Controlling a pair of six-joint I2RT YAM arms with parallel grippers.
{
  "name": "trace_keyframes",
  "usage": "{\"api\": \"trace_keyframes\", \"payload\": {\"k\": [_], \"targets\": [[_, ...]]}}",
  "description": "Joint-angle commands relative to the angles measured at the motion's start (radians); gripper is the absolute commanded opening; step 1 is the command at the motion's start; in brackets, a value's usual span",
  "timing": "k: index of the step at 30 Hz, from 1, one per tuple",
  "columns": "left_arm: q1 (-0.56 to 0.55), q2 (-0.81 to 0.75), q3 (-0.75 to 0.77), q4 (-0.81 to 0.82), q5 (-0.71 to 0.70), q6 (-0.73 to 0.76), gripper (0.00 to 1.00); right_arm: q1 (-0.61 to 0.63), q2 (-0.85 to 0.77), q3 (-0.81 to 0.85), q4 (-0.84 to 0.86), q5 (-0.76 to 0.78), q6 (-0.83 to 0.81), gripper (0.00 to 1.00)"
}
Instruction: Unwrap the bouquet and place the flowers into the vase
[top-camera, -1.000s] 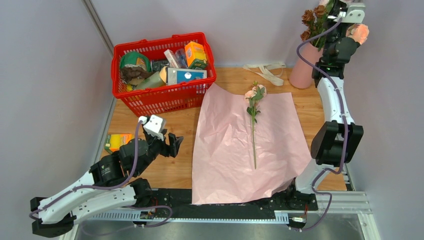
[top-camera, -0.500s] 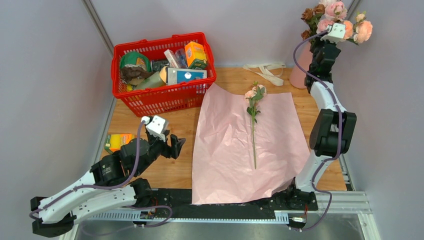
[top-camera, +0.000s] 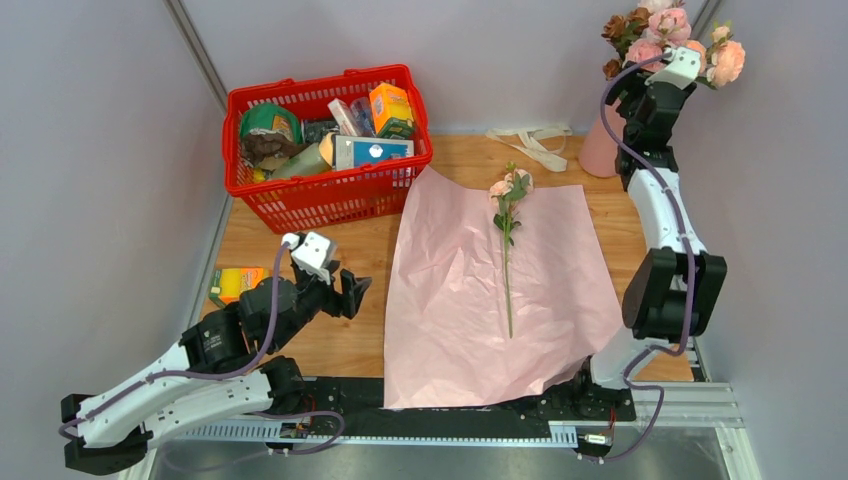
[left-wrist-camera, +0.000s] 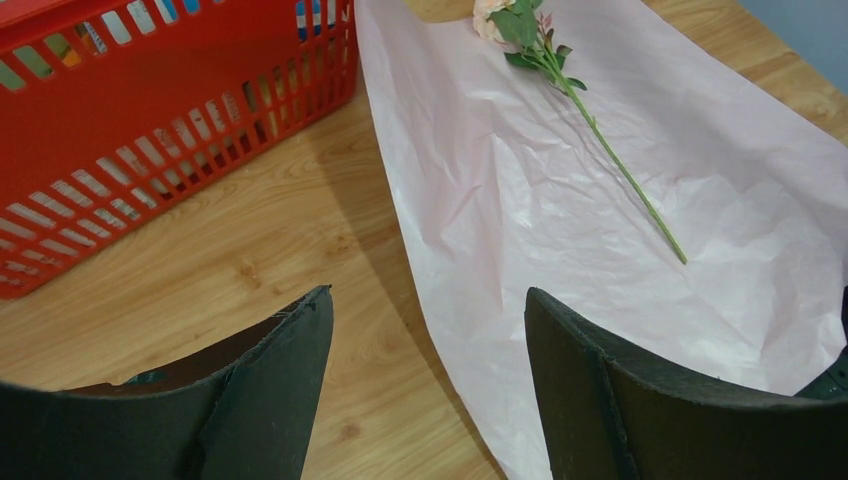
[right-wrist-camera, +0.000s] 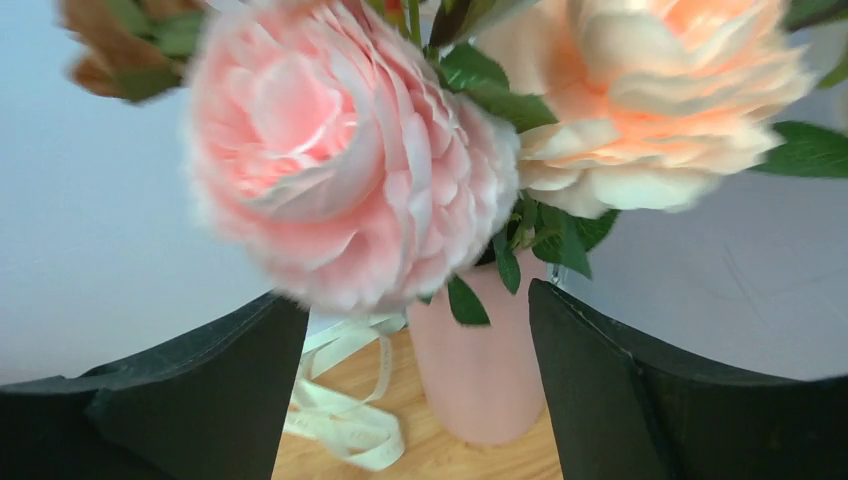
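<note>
Paper (top-camera: 500, 290), pink and creased, lies spread across the lower middle of the top view. One long-stemmed rose (top-camera: 508, 240) lies on it, bloom toward the far edge. Neither has shifted in the last second. At lower left the left claw (left-wrist-camera: 425, 300) hangs over bare worktop (left-wrist-camera: 250, 270) just beside the paper's edge, jaws wide apart on nothing, as before. Farther back, at upper left, sits a red basket (top-camera: 330, 195) full of groceries, and a cream ribbon (top-camera: 535, 140) lies loose near the worktop's far edge. In the upper right corner the vase (top-camera: 598, 150) holds the flowers (top-camera: 665, 22): pink, peach and brownish blooms.

A second ago the right arm leaned over the vase with a peach bloom beside it. Now the blooms stand clear above it, and the right claw (right-wrist-camera: 418, 292) has its jaws apart, gripping nothing.

The top view hides much of the vase behind the right arm. The right wrist view shows its salmon wall between the fingers, with two big blooms above and the ribbon at lower left. Only the left wrist view shows the basket's slatted side close up.
</note>
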Motion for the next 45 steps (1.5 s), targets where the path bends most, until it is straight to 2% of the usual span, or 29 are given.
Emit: {"api": "trace_keyframes", "payload": {"k": [1,4,12,17,22,26,35,45], "targets": [[0.002,-0.015,-0.006,0.029,-0.005,0.025,0.78,0.012,-0.185,-0.045,-0.166,0.004,0.156,0.84],[0.002,-0.015,-0.01,0.026,-0.031,0.032,0.78,0.011,-0.265,-0.1,-0.291,-0.029,0.266,0.82],[0.002,0.002,-0.013,0.018,-0.054,0.037,0.78,0.023,-0.486,-0.361,-0.331,-0.292,0.377,0.76],[0.002,0.027,-0.001,0.004,-0.057,0.029,0.78,0.108,-0.504,-0.482,-0.374,-0.29,0.386,0.72],[0.002,0.021,-0.003,0.002,-0.062,0.026,0.78,0.248,-0.42,-0.529,-0.386,-0.26,0.365,0.7],[0.0,0.016,-0.003,-0.002,-0.072,0.025,0.78,0.305,-0.314,-0.498,-0.397,-0.258,0.358,0.61],[0.002,-0.016,-0.009,0.006,-0.094,0.022,0.78,0.334,-0.123,-0.406,-0.475,-0.201,0.342,0.59],[0.002,-0.016,-0.01,0.006,-0.121,0.019,0.78,0.343,0.045,-0.338,-0.478,-0.29,0.337,0.59]]}}
